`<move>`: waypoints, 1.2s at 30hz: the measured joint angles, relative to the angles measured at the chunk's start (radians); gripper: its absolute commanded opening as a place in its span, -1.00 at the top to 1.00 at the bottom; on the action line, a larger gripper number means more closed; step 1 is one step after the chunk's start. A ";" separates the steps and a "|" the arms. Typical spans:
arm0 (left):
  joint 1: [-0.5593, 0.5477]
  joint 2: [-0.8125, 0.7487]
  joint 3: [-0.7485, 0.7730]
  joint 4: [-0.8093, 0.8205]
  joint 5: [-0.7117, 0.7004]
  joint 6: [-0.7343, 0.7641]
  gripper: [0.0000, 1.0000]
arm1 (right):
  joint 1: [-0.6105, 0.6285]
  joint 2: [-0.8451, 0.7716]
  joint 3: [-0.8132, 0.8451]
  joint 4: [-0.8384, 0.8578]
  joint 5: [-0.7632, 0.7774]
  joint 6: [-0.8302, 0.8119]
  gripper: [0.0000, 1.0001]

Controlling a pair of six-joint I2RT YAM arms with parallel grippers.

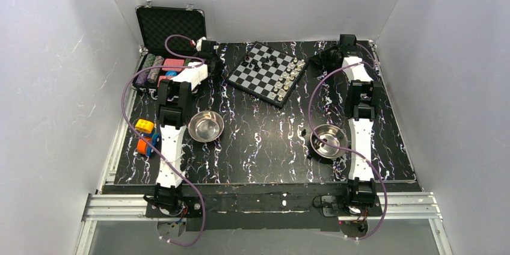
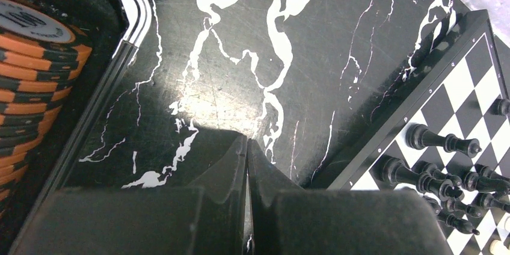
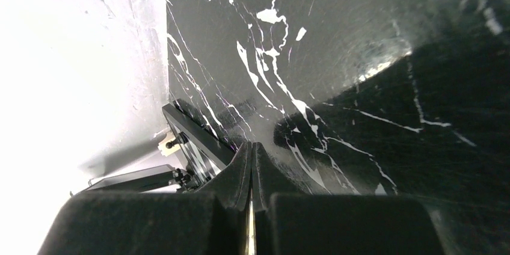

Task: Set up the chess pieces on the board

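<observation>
- Clenched and empty, the left gripper [image 1: 211, 56] sits, in the overhead view, over the table between an open case and the board's left corner. The right gripper [image 1: 323, 61], equally closed, sits just off the board's right corner.
- From that same view, the small square chessboard of black and white checks [image 1: 252, 79] lies turned like a diamond at the far middle of the black, white-veined table [image 1: 270, 153].
- Tiny black chess pieces [image 1: 264, 61] crowd its far-left side, and pale silvery chess pieces [image 1: 288, 77] stand in rows along its right side.
- Two round steel bowls rest nearer the arm bases, the left bowl [image 1: 205, 125] beside the left arm and the right bowl [image 1: 329, 141] beside the right arm.
- The black case with a foam lid [image 1: 171, 26] stands open in the far-left corner, with rows of striped poker chips [image 1: 153, 70] in it.
- In the left wrist view, the left gripper [image 2: 247, 142] has its fingers pressed together on nothing, above bare table. An orange-and-black chip stack [image 2: 36, 86] is at the left. The chessboard [image 2: 415, 95] shows its thin black rim at the right, with black chess pieces [image 2: 442, 142] on its squares.
- In the right wrist view, the right gripper [image 3: 252, 145] is closed tight and holds nothing above the table [image 3: 361, 56]. A white wall [image 3: 78, 56] is at the left.
</observation>
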 measured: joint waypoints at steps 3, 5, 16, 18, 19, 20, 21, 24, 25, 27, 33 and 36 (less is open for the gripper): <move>0.001 0.011 0.013 0.003 0.012 -0.005 1.00 | 0.005 0.005 0.000 0.000 -0.008 0.017 0.97; 0.001 0.013 0.015 0.005 0.019 -0.007 1.00 | 0.009 0.007 0.000 0.000 -0.012 0.024 0.97; -0.002 0.013 0.015 0.005 0.044 -0.006 1.00 | 0.012 0.008 0.000 -0.026 -0.038 0.026 0.97; -0.004 0.013 0.015 0.004 0.046 -0.006 1.00 | 0.012 0.008 -0.002 -0.037 -0.043 0.020 0.97; -0.005 0.013 0.015 0.004 0.048 -0.006 1.00 | 0.012 0.008 -0.002 -0.043 -0.046 0.016 0.97; -0.006 0.013 0.015 0.004 0.049 -0.006 1.00 | 0.012 0.007 -0.002 -0.047 -0.048 0.014 0.97; -0.008 0.013 0.015 0.004 0.051 -0.006 1.00 | 0.012 0.007 -0.002 -0.050 -0.053 0.011 0.97; -0.011 0.013 0.014 0.005 0.053 -0.005 1.00 | 0.012 0.006 -0.004 -0.055 -0.064 -0.004 0.97; -0.011 0.013 0.013 0.006 0.055 -0.005 1.00 | 0.012 0.003 -0.010 -0.055 -0.068 -0.008 0.97; -0.013 0.013 0.011 0.010 0.058 -0.003 1.00 | 0.011 -0.004 -0.021 -0.058 -0.077 -0.016 0.97; -0.014 0.013 0.003 0.024 0.072 0.002 1.00 | 0.005 -0.047 -0.087 -0.070 -0.087 -0.064 0.97; -0.017 0.011 -0.005 0.035 0.077 0.002 1.00 | 0.005 -0.084 -0.139 -0.086 -0.084 -0.090 0.97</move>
